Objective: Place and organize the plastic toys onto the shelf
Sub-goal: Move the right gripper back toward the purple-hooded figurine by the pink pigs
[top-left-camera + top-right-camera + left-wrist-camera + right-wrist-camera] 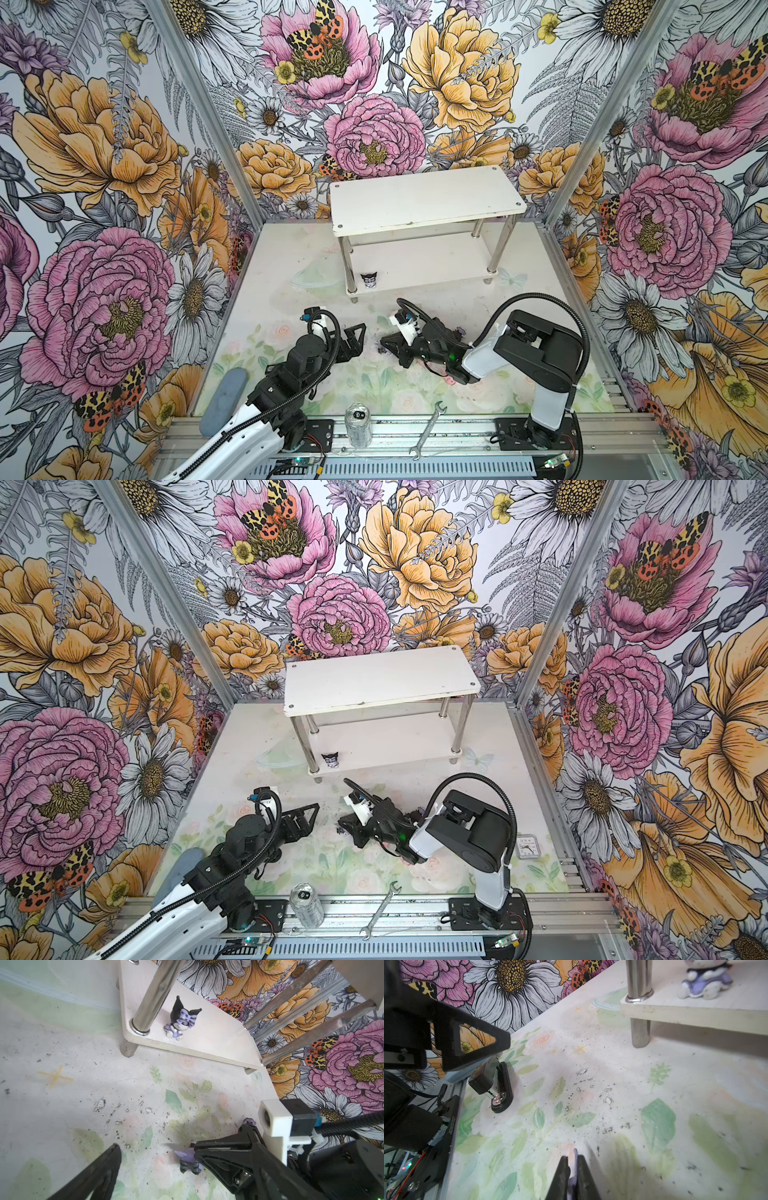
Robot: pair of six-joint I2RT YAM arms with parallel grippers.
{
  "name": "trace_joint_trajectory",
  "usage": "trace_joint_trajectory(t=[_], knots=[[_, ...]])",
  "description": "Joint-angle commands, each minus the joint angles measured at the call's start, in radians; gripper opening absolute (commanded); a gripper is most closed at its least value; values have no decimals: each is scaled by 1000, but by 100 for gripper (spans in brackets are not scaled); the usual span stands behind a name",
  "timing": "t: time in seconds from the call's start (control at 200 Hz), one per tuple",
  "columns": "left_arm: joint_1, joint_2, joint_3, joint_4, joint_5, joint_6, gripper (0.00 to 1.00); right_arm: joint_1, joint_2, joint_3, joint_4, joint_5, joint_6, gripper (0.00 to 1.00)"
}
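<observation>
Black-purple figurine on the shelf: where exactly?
In both top views the figurine stands on the lower tier of the shelf, at its front-left corner beside the chrome leg.

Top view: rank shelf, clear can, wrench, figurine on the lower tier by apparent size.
1. white two-tier shelf with chrome legs
2-3. silver open-end wrench and clear drink can: no firm order; the wrench looks longer, the can wider
4. tiny black-and-purple pointed-ear figurine, smallest

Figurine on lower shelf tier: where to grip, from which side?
Pinch the figurine across its round head, below the splayed ears, jaws level. Come in low from the open front edge of the shelf: the upper tier sits overhead and the chrome leg crowds one side, so likely angle away from it.
</observation>
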State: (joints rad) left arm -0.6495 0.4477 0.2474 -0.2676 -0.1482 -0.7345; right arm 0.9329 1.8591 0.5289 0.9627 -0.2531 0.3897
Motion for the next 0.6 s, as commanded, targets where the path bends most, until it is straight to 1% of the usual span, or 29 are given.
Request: trace_joint_trajectory(t=[0.0,0.195,0.335,0.38,0.5,0.535,0.595], knots=[[12,10,-5,-20,14,-16,99,7,22,-69,-56,22,14,21],[14,19,-10,-15,2,-32,99,13,11,-121,-24,3,63,30],[16,17,-23,1,4,-44,99,14,-54,-155,-72,41,69,35],[16,17,-23,-3,2,-43,99,13,-94,-156,-122,56,64,35],[17,17,-18,-12,-1,-30,99,12,-246,-125,-368,112,32,37],[18,17,-17,-12,-1,-26,99,12,-294,-107,-452,130,19,39],[21,16,-19,-6,1,-23,99,13,-367,-78,-570,158,-5,45]])
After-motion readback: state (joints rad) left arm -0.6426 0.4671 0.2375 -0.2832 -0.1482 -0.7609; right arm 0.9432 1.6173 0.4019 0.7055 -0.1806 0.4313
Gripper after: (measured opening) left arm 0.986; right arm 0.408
